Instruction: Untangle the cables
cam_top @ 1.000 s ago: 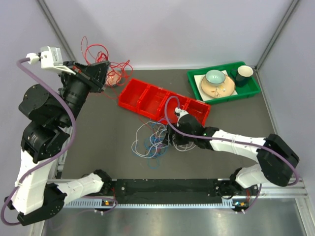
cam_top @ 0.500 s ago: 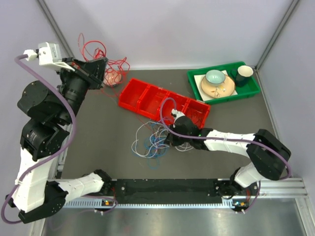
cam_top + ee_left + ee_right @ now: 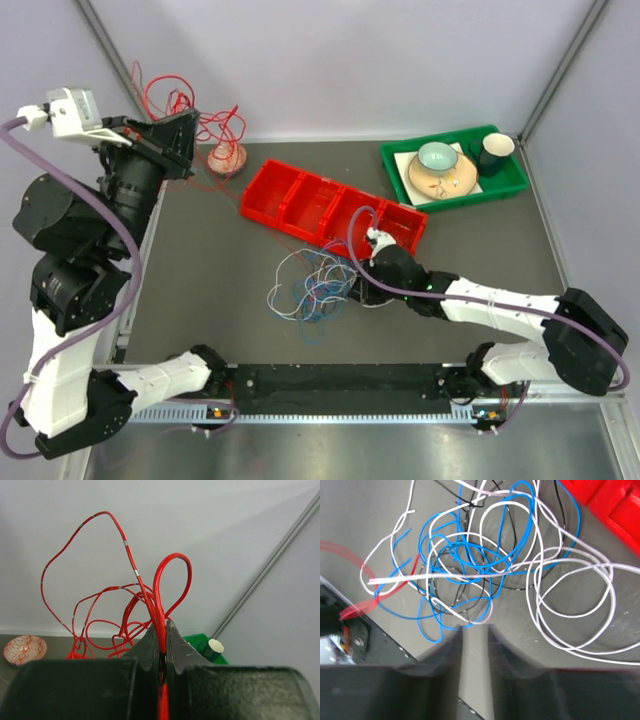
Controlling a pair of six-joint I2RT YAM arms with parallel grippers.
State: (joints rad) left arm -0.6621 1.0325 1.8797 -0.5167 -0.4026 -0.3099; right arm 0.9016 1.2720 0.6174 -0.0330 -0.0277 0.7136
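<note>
Left fingers (image 3: 147, 647) are pressed together on one red cable (image 3: 163, 702), held high at the bench's (image 3: 200, 260) far left, its loops near one small patterned bowl (image 3: 226, 157). Right fingers (image 3: 507, 650) stand slightly apart, holding nothing, at the edge of one tangle (image 3: 470, 555) of white, blue and black cables lying on the bench beside one red tray (image 3: 257, 195); its strands are too knotted to count. One green tray (image 3: 391, 162) sits far right.

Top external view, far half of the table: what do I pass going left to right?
left gripper, shut on the red cable → small patterned bowl → red tray → green tray
</note>
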